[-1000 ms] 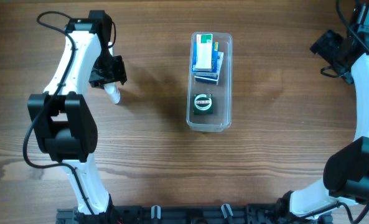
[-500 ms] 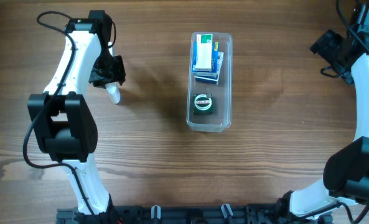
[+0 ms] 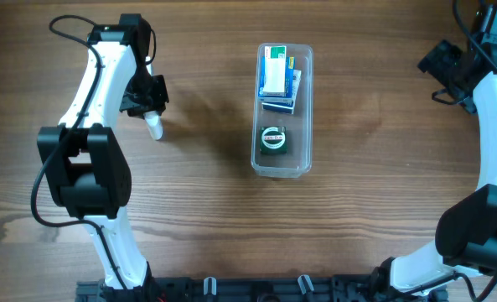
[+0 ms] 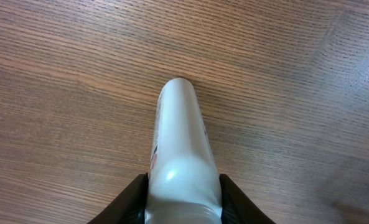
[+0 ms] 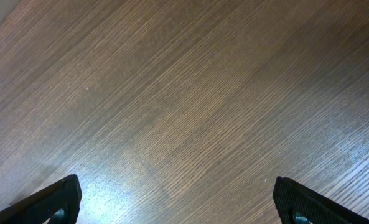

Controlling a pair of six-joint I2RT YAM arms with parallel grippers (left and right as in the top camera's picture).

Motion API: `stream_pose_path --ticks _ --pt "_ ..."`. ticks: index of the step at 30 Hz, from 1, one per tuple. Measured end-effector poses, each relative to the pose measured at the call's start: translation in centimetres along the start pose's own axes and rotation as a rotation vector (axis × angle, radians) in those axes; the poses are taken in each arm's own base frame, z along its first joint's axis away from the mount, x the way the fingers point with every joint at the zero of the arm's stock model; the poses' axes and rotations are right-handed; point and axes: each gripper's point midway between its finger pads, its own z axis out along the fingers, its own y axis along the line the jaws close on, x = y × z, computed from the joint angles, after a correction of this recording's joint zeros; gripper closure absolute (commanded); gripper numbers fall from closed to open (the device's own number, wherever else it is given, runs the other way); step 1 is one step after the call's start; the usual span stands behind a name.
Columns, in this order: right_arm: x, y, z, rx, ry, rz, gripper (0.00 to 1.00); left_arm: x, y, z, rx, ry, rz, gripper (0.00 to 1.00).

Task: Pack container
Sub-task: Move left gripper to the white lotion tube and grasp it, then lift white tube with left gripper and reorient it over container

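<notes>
Shows the left fingers (image 4: 133,202) pressed against both flanks of a white tube (image 4: 179,143), jaws narrowed to its width, the rounded far end pointing away over the table (image 4: 308,74). Suggests a side-on grasp low on the body, probably chosen to keep the long tube in line with the gripper for laying lengthwise into a narrow tub. Cannot settle from the wrist view whether resting on the wood or just clear of it. Leaves the print on the tube's side, a faint red mark, too small to read, and cuts the near end off at the lower edge. Places the left gripper (image 3: 151,117), in the overhead view, well to the left of the container (image 3: 307,101), the latter standing lengthwise at mid-table, apart from both arms. Reveals inside it a stack of small boxes (image 3: 277,80) at the far end and a round green-and-black object (image 3: 272,139) nearer the front, with bare floor at the near end, presumably room kept for further items. Shows the right fingers (image 5: 53,202) spread wide with nothing between them, only wood grain beneath. Puts the right gripper (image 3: 442,65) far off toward the table's right edge, likely parked clear of the left arm's path. Hides the right fingertips in the overhead view behind the dark wrist housing.
</notes>
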Motion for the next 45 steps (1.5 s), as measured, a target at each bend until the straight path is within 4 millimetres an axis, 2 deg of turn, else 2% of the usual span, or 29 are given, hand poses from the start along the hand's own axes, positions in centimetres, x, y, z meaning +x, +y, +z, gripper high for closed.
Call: stream_pose_path --ticks 12,16,20,25,29,31,34,35,37,40,45 --pt "0.0 0.0 0.0 0.000 0.000 0.000 0.01 0.7 0.2 -0.1 -0.008 0.029 0.001 0.69" --pt "0.0 0.0 0.0 0.000 0.000 0.000 0.00 0.7 0.0 -1.0 0.007 0.027 0.000 0.70" --pt "0.0 0.0 0.0 0.000 0.000 0.000 0.00 0.3 -1.0 -3.0 0.072 -0.015 -0.001 0.67" --pt "0.0 0.0 0.0 0.000 0.000 0.000 0.00 0.7 -2.3 -7.8 0.139 -0.130 0.022 0.67" --pt "0.0 0.0 0.0 0.000 0.000 0.000 0.00 2.4 -4.8 -12.0 0.187 -0.228 0.072 0.67" --pt "0.0 0.0 0.0 0.000 0.000 0.000 0.00 4.0 -7.0 -14.3 0.218 -0.281 0.126 0.66" --pt "0.0 0.0 0.0 0.000 0.000 0.000 0.00 6.0 -9.7 -16.3 0.255 -0.330 0.205 0.67" --pt "0.0 0.0 0.0 0.000 0.000 0.000 0.00 7.2 -11.2 -17.0 0.271 -0.345 0.246 0.66" --pt "0.0 0.0 0.0 0.000 0.000 0.000 0.00 9.2 -13.5 -17.8 0.293 -0.357 0.305 0.60" --pt "0.0 0.0 0.0 0.000 0.000 0.000 0.00 12.1 -17.4 -18.4 0.316 -0.381 0.399 0.66" --pt "0.0 0.0 0.0 0.000 0.000 0.000 0.00 14.6 -20.7 -18.6 0.345 -0.397 0.450 0.67"
